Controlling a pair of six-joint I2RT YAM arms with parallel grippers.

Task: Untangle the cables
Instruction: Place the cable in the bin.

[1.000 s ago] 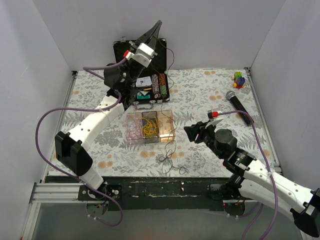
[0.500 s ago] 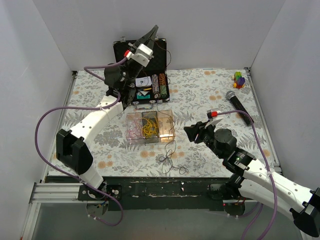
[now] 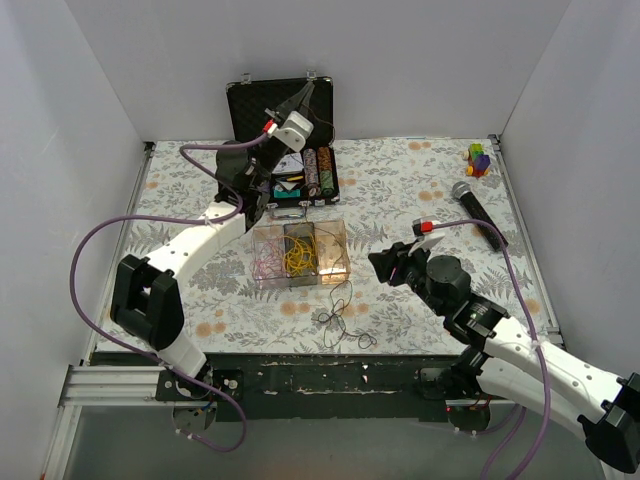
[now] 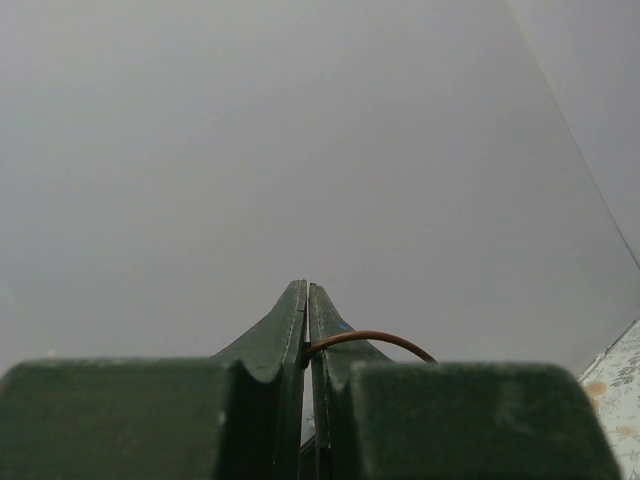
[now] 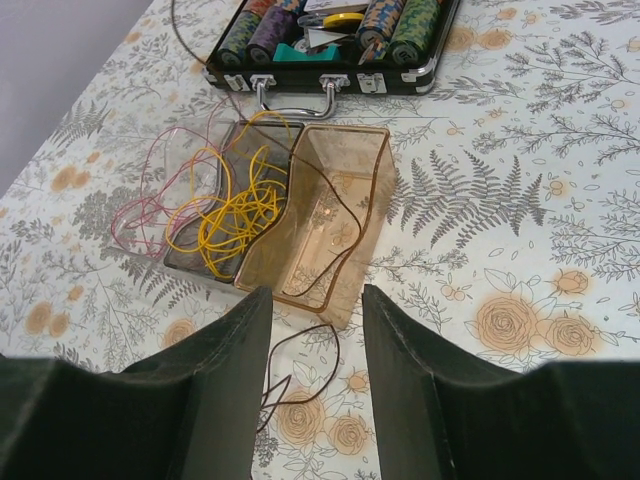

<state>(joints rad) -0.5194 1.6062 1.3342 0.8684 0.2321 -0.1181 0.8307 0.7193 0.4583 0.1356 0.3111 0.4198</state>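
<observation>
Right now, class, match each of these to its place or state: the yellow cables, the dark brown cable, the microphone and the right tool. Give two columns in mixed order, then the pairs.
Column A
1. yellow cables
2. dark brown cable
3. microphone
4. right tool

Column B
a. open, holding nothing
b. pinched in the shut left tool
c. lying on the table, towards its right side
d. in the middle compartment of the clear box

Pairs: 1-d; 2-b; 3-c; 4-a

Yellow, pink, brown cables [image 5: 228, 215]; floral tablecloth [image 5: 560, 200]
</observation>
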